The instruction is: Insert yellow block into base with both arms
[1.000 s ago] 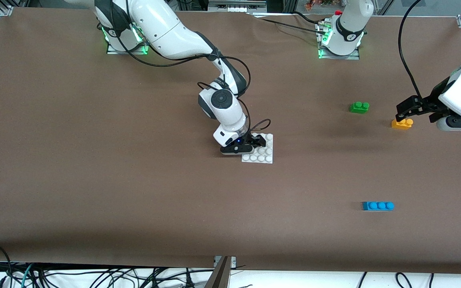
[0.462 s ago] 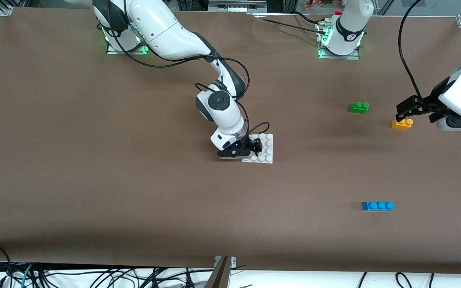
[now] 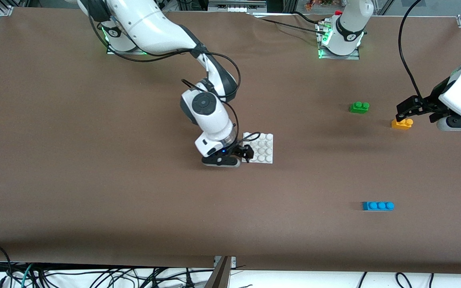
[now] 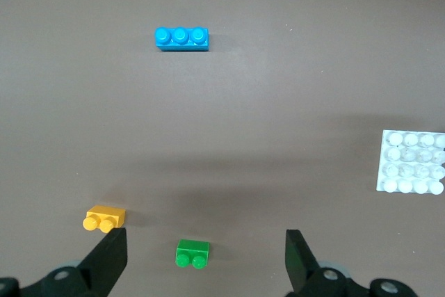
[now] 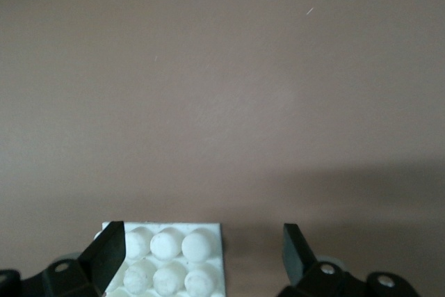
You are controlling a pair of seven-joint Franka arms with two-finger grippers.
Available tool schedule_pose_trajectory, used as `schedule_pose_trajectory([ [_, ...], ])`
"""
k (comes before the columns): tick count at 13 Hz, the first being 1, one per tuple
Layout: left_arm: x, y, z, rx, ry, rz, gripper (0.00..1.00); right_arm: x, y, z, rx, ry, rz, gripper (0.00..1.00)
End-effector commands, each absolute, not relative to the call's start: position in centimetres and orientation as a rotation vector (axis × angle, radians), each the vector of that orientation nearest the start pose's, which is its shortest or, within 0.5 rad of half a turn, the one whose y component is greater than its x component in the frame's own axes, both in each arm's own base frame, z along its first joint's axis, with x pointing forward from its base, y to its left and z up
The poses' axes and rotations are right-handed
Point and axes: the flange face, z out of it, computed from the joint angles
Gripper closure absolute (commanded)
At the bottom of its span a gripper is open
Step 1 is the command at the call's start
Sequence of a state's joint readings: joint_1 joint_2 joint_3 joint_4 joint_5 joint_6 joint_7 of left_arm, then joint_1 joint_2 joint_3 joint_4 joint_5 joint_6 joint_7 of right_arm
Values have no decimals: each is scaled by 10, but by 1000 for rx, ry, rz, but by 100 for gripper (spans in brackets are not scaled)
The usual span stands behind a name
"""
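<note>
Both end effectors gape wide, left (image 3: 405, 110), right (image 3: 246, 154), holding nothing.

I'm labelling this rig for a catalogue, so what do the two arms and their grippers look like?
Both arms are glossy white with dark grey joint bands and loose black cables. Green lights glow at their bases. The right gripper and left gripper are black with two fingers; a small blue light shows on the right one.
</note>
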State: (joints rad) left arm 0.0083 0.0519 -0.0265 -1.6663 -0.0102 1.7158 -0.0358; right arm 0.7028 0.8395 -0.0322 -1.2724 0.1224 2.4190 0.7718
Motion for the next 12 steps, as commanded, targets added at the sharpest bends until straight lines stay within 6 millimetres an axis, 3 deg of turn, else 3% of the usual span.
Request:
schedule_pose_trajectory([
  [1,583,-11,568,-3156,-51,13,0,615,432,349,-2940,244,-151,0],
  [3,583,-11,568,-3156,-51,13,0,618,378,400,-2994,200,-61,0],
  [6,583,-8,566,-3156,-49,20,0,618,272,482,-3044,105,78,0],
  [7,585,-4,560,-3156,-51,37,0,615,233,508,-3050,159,122,0],
  [9,586,0,559,-3156,-54,32,0,609,151,543,-3057,194,139,0],
  [11,587,7,559,-3154,-68,32,0,589,101,567,-3057,106,159,0],
  [12,587,16,557,-3154,-85,36,0,577,86,576,-3056,94,169,0],
])
